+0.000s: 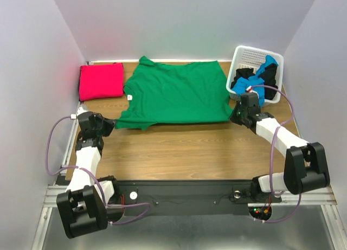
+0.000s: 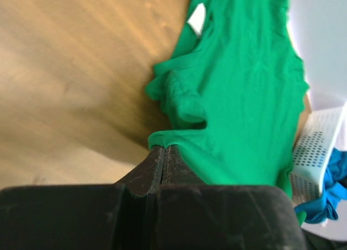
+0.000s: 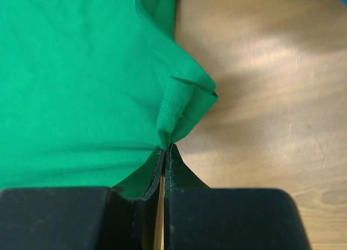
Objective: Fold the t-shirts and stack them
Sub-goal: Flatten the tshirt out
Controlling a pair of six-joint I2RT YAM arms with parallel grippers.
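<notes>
Left wrist: white label (image 2: 197, 18), green t-shirt (image 2: 244, 98)

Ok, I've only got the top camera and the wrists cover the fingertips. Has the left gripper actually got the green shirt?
Observer: Yes. In the left wrist view the left gripper is shut, with a hemmed edge of the green t-shirt pinched at its tips.
Operator: And the right one?
Observer: Shut as well. The right gripper has a corner of the cloth clamped, and a small stitched fold stands bunched just beyond the tips.
Operator: Any slack near the left grip?
Observer: Some. The cloth is crumpled into a lump just beyond the left tips.
</notes>
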